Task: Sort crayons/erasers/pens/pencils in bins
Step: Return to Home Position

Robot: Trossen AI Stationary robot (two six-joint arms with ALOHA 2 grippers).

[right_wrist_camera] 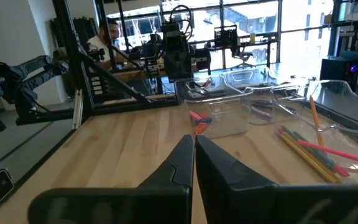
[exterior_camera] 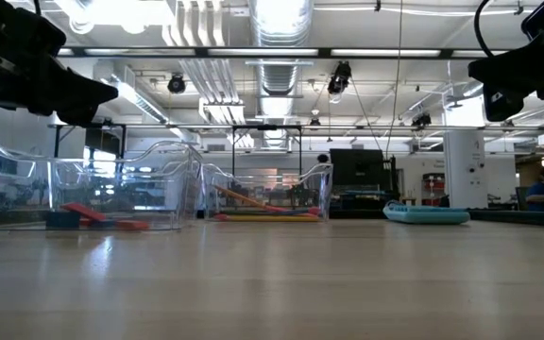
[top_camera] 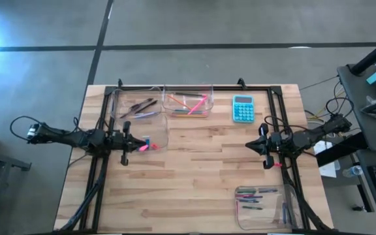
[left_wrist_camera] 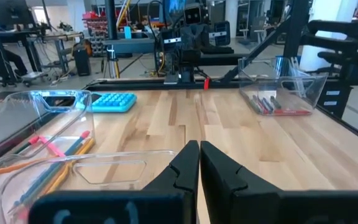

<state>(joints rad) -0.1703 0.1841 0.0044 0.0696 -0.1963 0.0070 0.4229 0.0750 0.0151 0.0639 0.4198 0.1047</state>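
High view: left hand point(top_camera: 136, 140), right hand point(top_camera: 254, 145) clenched empty; bin point(top_camera: 156, 127) holding erasers point(top_camera: 143, 146) lies lengthwise, arm to arm.

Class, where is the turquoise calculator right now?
High view: the calculator lies near the table's top edge, right of centre, just right of the bin holding long pink sticks.

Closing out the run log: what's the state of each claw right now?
Left claw: closed, holding nothing, above the left side of the table.
Right claw: closed, holding nothing, above the table's right side.
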